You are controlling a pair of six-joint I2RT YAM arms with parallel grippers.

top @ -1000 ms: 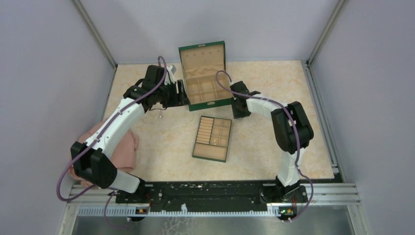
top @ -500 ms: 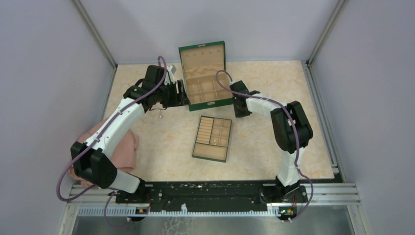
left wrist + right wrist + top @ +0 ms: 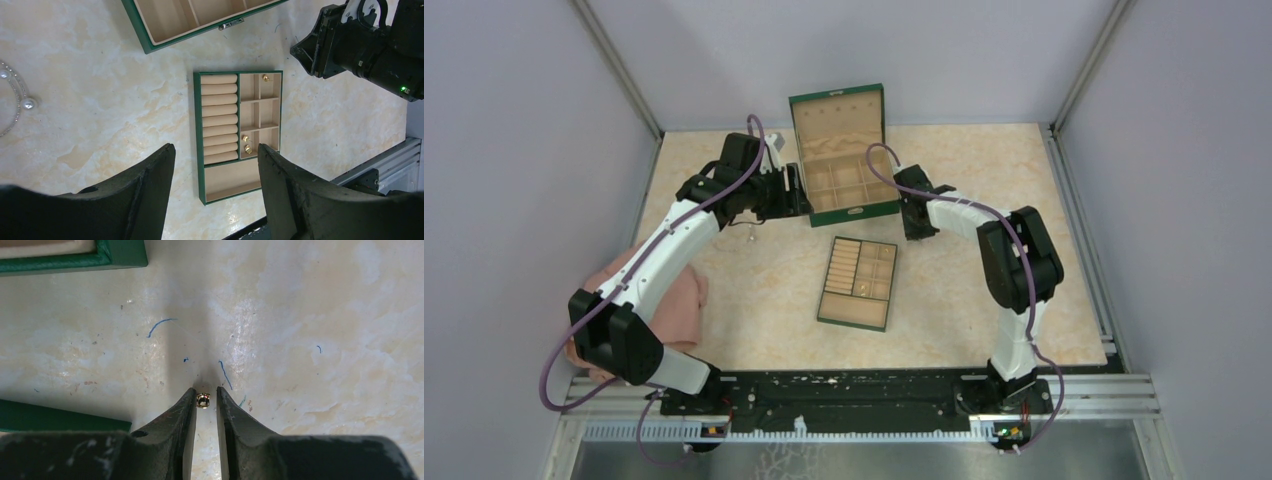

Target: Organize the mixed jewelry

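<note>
Partway done imo; three gold bits [image 3: 245,138] already in tray [image 3: 198,150]; chain [image 3: 15,107] loose on table [image 3: 100,125], not sorted yet; right gripper [image 3: 205,389] nearly closed, tips either side of tiny gold stud [image 3: 203,400] on table; can't tell if actually pinched; left gripper [image 3: 215,150] spread wide, empty

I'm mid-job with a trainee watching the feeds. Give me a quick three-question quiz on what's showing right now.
1. True or false: the left gripper is holding a gold piece.
2. What sits between the fingertips of the right gripper? A) a tiny gold piece B) a ring C) nothing
3. How many gold pieces lie in the divided tray?
Key: 1 false, it is open and empty. 2 A. 3 three.
</note>
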